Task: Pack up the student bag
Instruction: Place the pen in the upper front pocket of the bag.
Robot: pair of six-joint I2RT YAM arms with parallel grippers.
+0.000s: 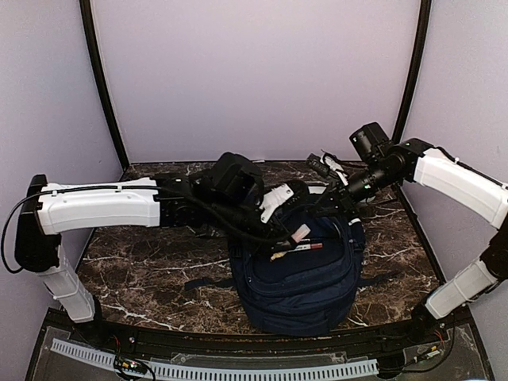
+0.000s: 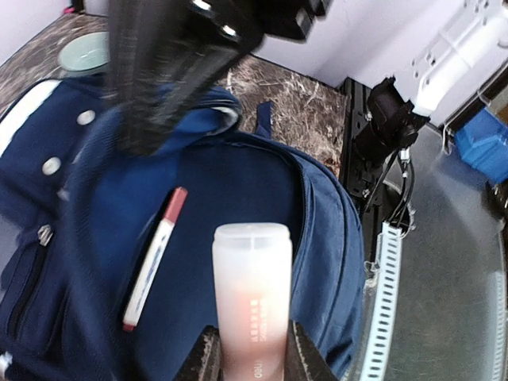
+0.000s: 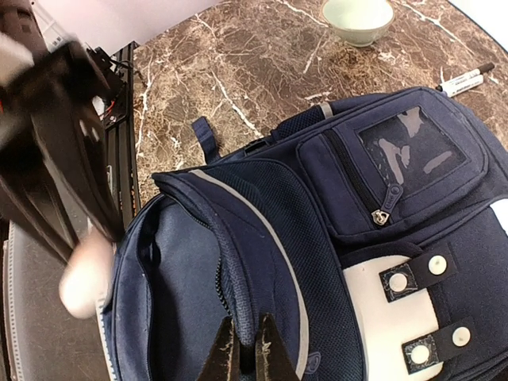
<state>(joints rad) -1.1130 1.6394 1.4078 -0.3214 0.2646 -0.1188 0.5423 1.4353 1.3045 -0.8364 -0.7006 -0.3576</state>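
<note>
The student bag (image 1: pixel 302 286) is a navy backpack lying on the marble table with its main compartment open (image 3: pixel 178 278). My right gripper (image 3: pixel 248 337) is shut on the zip edge of the bag's lifted flap (image 3: pixel 262 230) and holds it up. Over the opening, my left gripper (image 2: pixel 252 337) is shut on a translucent pinkish tube (image 2: pixel 252 290), whose cap points into the bag. A white marker with a red cap (image 2: pixel 155 258) lies inside the compartment. From above, the left gripper (image 1: pixel 290 238) and right gripper (image 1: pixel 329 208) meet at the bag's top.
A pale green bowl (image 3: pixel 357 16) and a black marker (image 3: pixel 467 79) sit on the table beyond the bag. The slotted rail (image 2: pixel 382 302) and metal ledge run along the table's near edge. Black frame posts stand at the back corners.
</note>
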